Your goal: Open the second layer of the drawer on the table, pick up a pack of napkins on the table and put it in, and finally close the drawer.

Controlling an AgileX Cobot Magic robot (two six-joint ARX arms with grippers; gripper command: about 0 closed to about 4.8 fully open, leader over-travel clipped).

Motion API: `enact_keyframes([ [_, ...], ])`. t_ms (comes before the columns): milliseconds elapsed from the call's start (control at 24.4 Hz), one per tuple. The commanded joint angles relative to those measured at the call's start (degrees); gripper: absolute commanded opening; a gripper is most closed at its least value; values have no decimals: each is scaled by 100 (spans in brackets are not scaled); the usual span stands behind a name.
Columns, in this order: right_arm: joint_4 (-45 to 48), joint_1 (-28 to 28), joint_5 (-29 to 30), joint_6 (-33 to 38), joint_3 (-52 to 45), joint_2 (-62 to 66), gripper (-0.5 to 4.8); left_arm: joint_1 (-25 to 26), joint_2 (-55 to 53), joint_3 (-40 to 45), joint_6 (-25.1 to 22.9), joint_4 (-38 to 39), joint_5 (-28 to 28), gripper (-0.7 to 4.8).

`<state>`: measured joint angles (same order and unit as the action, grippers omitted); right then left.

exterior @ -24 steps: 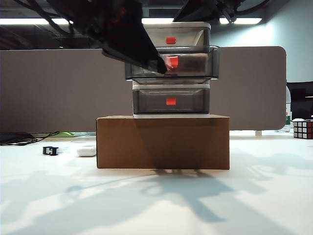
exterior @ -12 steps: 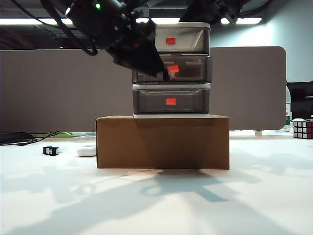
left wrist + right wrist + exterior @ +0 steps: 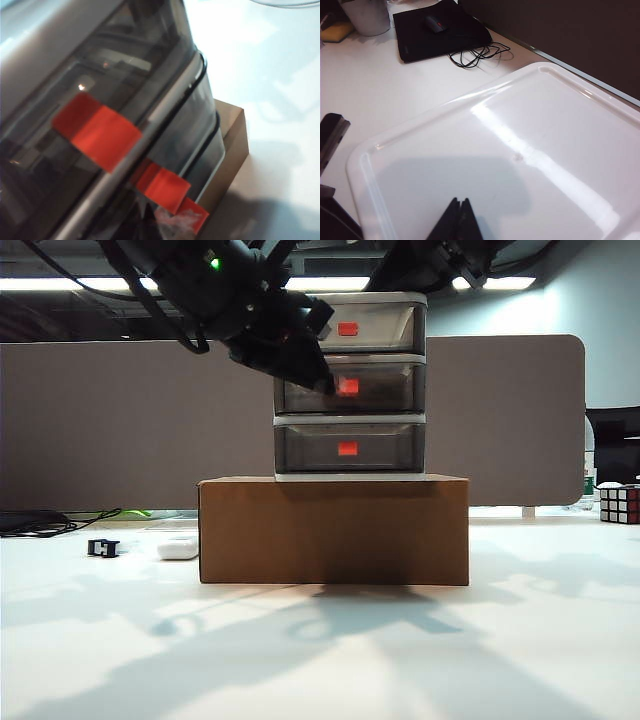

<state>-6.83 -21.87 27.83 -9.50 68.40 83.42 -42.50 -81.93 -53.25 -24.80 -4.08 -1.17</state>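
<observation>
Left gripper (image 3: 325, 385), jaws closed and empty, presses the smoky translucent second layer (image 3: 348, 387) flush in the drawer (image 3: 350, 390). Right gripper (image 3: 456, 220), closed, hovers over its glossy white top.

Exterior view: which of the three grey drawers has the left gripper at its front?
The second layer, between top and bottom drawers; the left gripper sits beside its red tab.

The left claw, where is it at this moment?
In the exterior view the left claw, shut, is at the front of the second layer, just left of its red-orange tab.
</observation>
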Motion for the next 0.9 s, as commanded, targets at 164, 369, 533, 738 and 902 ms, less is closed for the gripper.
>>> enact_keyframes([
  [164,-79,0,81,-245,7,-52,-5,-103,284,-7,-234,601,103,-6],
  [369,-243,-4,175,-457,4,-623,-5,-90,1742,323,-225,1626,-466,-6],
  [533,-1241,-7,-225,-903,-343,-1486,-5,-81,3543,1204,262,1775,-459,-6],
  [738,-1080,-7,-348,-533,-1620,-2833,-5,-105,5003,2321,1115,1521,-402,-6],
  [902,-417,-11,-1088,393,-3228,-4529,-5,-105,5914,3292,2103,1209,105,-6],
])
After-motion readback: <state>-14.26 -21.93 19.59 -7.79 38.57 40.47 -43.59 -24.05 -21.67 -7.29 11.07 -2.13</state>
